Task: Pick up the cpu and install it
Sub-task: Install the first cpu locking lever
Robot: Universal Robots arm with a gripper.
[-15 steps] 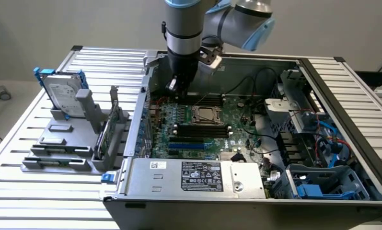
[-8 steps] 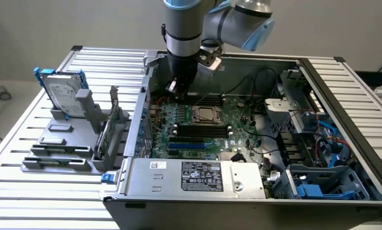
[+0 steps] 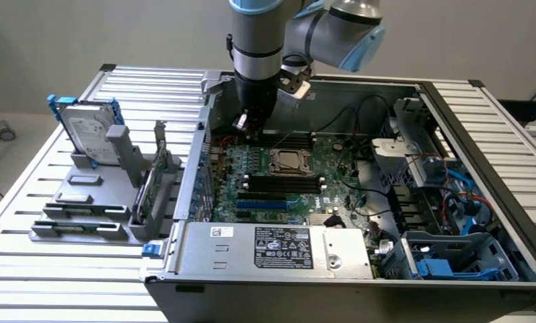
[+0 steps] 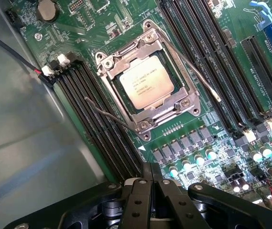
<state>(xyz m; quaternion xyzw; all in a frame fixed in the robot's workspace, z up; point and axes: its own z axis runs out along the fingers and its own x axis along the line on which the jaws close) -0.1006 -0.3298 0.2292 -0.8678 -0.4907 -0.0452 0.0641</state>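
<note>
Gripper [image 4: 151, 168], fingers [image 4: 140, 200] pressed together on nothing, over motherboard's [image 4: 126, 33] far side, cpu [image 4: 143, 82] seated in metal-framed socket [image 4: 111, 63], print unreadable

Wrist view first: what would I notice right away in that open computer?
The small silvery-grey square cpu catches the eye, sitting inside the dark metal-framed socket in the middle of the green circuit board. The robot's black hand hangs shut above that board. At the exterior view's left, a tall silver hard drive with blue rails stands upright on a grey rack.

The arm [image 3: 254, 40] points down, hand [image 4: 151, 168] closed, empty.
</note>
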